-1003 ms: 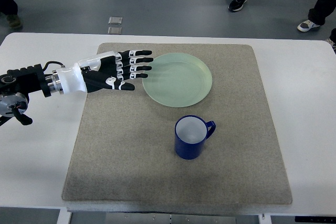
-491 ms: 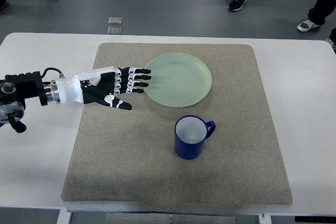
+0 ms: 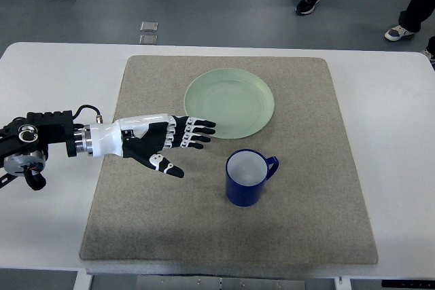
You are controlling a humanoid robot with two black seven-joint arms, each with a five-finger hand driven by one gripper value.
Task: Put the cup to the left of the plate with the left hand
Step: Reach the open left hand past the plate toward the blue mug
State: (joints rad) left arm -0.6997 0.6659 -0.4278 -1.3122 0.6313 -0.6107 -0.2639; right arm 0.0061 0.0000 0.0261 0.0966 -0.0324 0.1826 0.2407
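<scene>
Blue mug (image 3: 249, 177) standing upright just right of left hand (image 3: 165, 143), untouched. Fingers (image 3: 197, 134) spreading flat, gripping nothing. Looking rigid, glazed, likely slippery; wrapping around body, avoiding handle (image 3: 272, 166).

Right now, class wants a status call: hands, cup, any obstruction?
Left hand open, empty, over the mat. Right hand not in view. Blue cup upright below the plate, ungrasped. Path to the cup clear.
</scene>
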